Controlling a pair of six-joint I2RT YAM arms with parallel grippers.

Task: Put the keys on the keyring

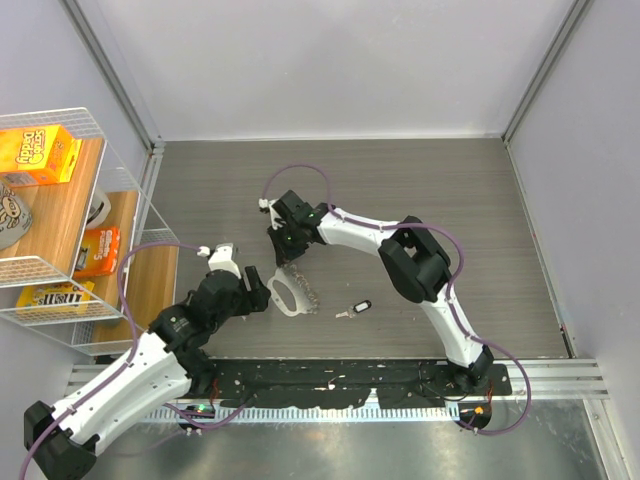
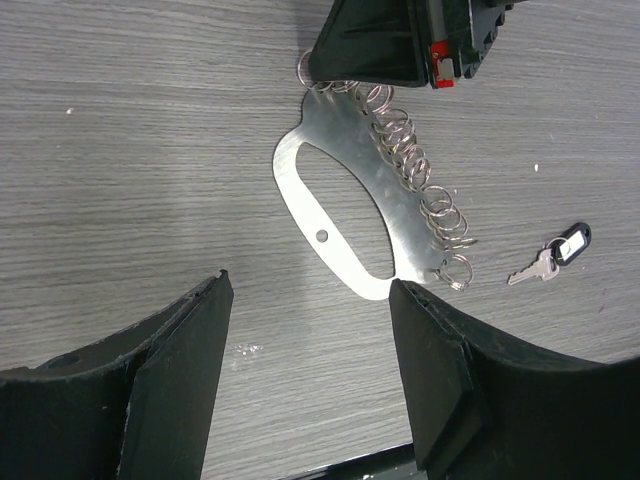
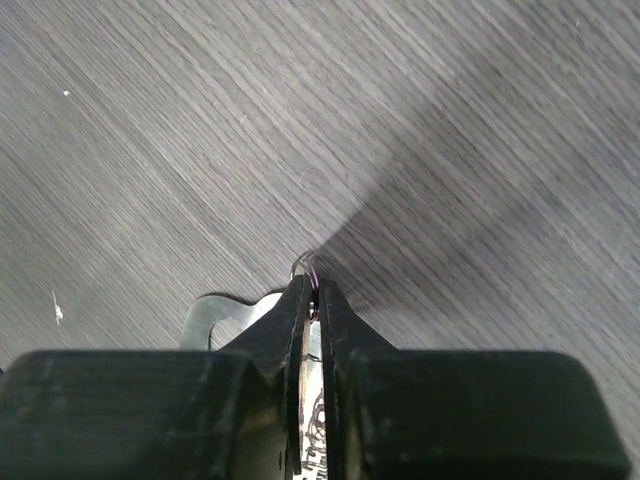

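Observation:
The keyring point(image 2: 410, 160) is a row of small silver rings strung along the edge of a flat metal plate point(image 2: 345, 215) with a handle cutout, lying on the grey table. My right gripper point(image 3: 313, 287) is shut on the ring point(image 3: 308, 266) at the plate's far end, and a thin loop of wire pokes out between its tips. The keys point(image 2: 550, 258), silver with a black tag, lie loose on the table to the right of the plate point(image 1: 353, 309). My left gripper point(image 2: 310, 285) stands open and empty, just short of the plate's near end.
A wire shelf point(image 1: 120, 170) with wooden boards stands at the left and holds an orange box point(image 1: 40, 152) and other packs. A metal rail point(image 1: 540, 372) runs along the near edge by the arm bases.

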